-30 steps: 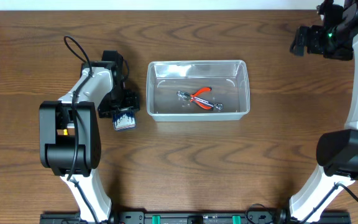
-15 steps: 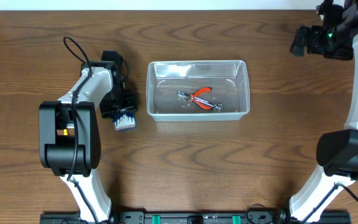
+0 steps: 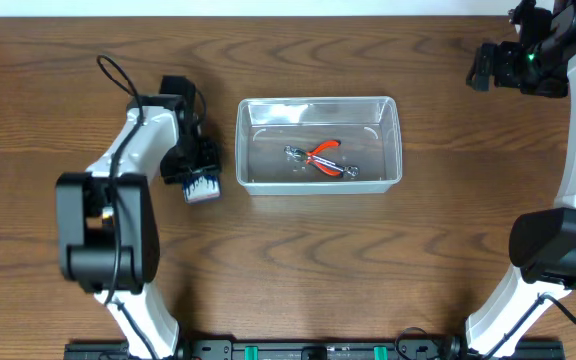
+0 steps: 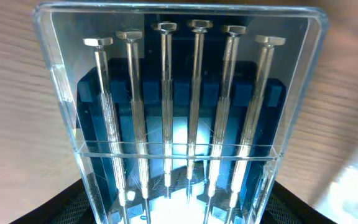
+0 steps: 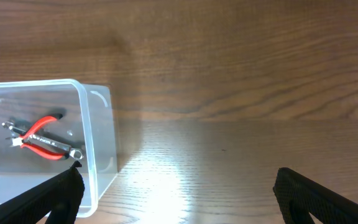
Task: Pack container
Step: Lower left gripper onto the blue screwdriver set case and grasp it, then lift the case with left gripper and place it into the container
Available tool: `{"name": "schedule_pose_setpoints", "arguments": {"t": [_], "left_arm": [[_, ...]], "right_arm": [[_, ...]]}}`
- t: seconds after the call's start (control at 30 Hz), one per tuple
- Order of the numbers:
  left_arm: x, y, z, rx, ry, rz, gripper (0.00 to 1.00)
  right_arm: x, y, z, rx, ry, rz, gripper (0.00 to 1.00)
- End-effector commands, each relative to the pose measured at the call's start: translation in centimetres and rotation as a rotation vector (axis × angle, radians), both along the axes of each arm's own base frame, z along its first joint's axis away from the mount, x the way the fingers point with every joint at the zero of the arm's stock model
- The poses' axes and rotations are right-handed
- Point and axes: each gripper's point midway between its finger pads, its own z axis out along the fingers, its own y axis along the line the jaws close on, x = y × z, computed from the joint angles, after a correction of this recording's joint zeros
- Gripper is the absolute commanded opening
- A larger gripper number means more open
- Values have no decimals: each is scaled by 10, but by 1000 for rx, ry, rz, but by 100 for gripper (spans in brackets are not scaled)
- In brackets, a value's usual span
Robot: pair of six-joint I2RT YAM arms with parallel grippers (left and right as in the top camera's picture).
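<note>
Left tool (image 3: 194,170) was closed on the blue bit case (image 3: 201,188), just left of the container (image 3: 318,100) at the middle of the surface (image 3: 368,260). Red pliers (image 3: 323,153) lay inside; the case was not yet packed. Right tool (image 3: 483,68) stood open, well apart.

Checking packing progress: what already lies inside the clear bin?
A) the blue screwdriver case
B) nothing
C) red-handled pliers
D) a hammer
C: the red-handled pliers lie inside the container, while the blue screwdriver case is outside it.
</note>
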Motion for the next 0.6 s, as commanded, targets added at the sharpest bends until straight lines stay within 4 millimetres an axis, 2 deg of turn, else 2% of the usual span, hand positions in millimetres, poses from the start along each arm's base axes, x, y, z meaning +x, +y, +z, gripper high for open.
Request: {"name": "schedule_pose_setpoints", "arguments": {"t": [0.0,0.07,0.2,0.33,0.43,0.5,0.57], "left_arm": [[18,2,52,14,-157,-1,36],[20,3,74,20,-217,2,31],[20,0,119,6,-340,13,31],[19,-23,171,-39,-483,-67,28],[19,-52,216,-38,-611,-230,27],[18,-80,243,-32,-688,-383,22],[14,-108,261,-18,-743,-553,15]], "right_arm": [[0,4,0,4,-2,20,99],[0,4,0,4,-2,20,99],[0,4,0,4,-2,20,99],[0,4,0,4,0,20,99],[-1,4,0,4,1,20,99],[-1,4,0,4,1,20,99],[-1,4,0,5,3,20,99]]}}
